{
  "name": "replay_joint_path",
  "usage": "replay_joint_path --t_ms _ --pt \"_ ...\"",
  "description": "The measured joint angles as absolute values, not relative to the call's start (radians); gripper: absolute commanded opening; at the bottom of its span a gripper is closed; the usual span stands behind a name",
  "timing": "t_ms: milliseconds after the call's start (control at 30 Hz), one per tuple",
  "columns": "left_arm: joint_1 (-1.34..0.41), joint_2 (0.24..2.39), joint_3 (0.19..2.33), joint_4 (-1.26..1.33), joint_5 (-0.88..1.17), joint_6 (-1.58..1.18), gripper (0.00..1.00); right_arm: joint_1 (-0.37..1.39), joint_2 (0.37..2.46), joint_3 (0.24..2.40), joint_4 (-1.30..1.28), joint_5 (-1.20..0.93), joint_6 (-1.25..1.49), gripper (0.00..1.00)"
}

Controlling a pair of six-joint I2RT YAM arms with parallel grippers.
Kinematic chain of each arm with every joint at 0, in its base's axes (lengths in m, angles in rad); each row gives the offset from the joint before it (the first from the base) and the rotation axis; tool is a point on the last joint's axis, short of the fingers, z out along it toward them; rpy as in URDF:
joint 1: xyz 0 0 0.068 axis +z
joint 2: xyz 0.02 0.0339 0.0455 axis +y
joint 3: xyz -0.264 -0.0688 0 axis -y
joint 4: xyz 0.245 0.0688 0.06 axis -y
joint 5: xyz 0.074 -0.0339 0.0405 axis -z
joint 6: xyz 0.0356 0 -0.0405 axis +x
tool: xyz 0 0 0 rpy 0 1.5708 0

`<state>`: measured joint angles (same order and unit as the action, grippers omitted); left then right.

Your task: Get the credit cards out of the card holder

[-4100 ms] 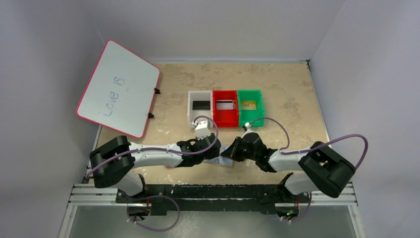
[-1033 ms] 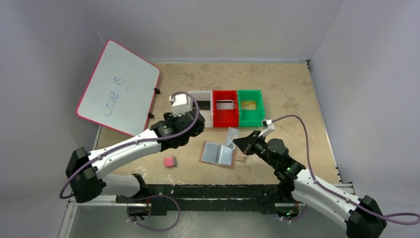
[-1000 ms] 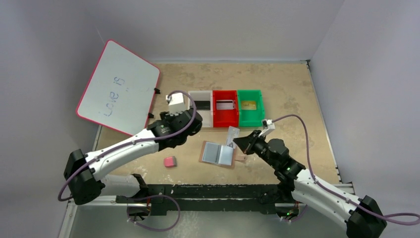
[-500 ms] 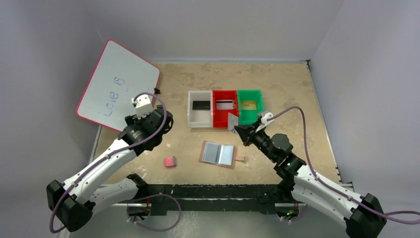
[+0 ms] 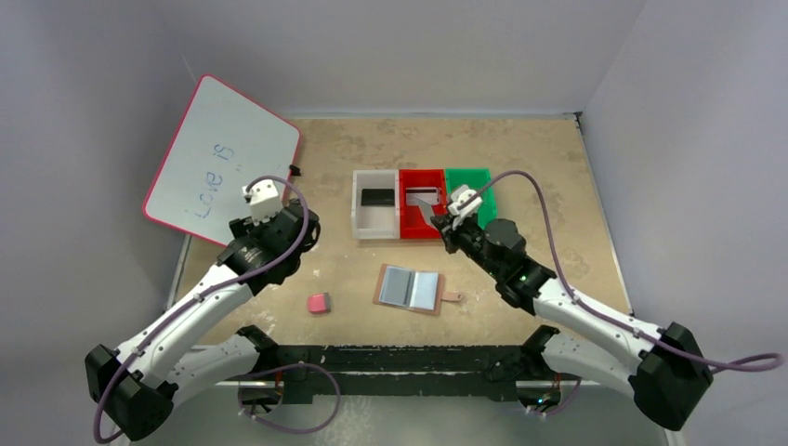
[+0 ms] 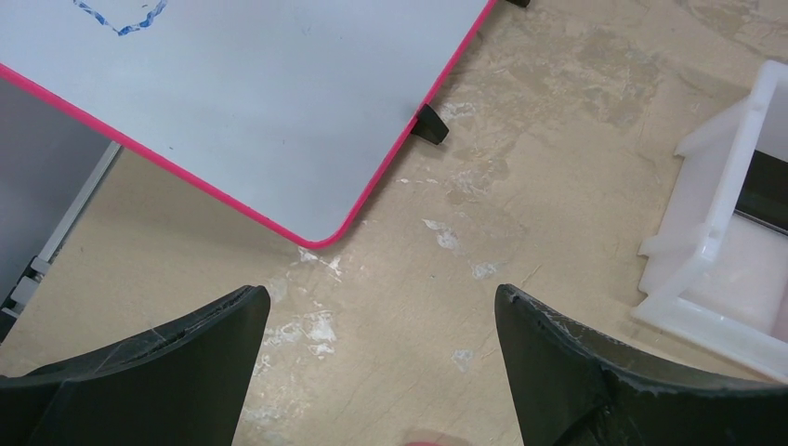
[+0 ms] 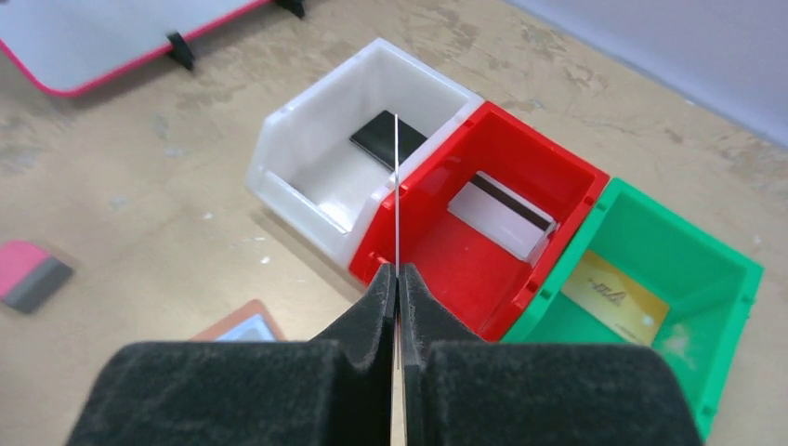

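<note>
Right hand pinches a grey card edge-on over the red bin. The card holder lies open near the surface's front edge, with an eraser to its left. Left hand gapes wide by the whiteboard.

Edge-on card pinched between jaws, red bin just beyond

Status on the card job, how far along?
Done: a black card lies in the white bin, a silver-grey card in the red bin, a gold card in the green bin. In hand: the right fingers pinch a fourth card over the bins. Left: dropping it; whether the open card holder holds more, I cannot tell.
</note>
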<state>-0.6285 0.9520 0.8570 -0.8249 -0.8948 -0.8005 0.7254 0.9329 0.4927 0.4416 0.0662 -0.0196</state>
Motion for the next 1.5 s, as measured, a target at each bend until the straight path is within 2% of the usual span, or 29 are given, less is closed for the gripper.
replay_joint_path --t_ms 300,900,1500 --pt "-0.628 0.898 0.857 -0.823 -0.888 -0.801 0.92 0.725 1.200 0.677 0.334 0.124 -0.234 0.00" --pt "-0.628 0.863 0.857 -0.826 -0.905 -0.801 0.91 0.720 1.580 0.816 0.284 0.245 -0.624 0.00" --pt "-0.628 0.854 0.857 -0.832 -0.920 -0.802 0.91 0.637 1.781 0.992 0.336 0.233 -0.859 0.01"
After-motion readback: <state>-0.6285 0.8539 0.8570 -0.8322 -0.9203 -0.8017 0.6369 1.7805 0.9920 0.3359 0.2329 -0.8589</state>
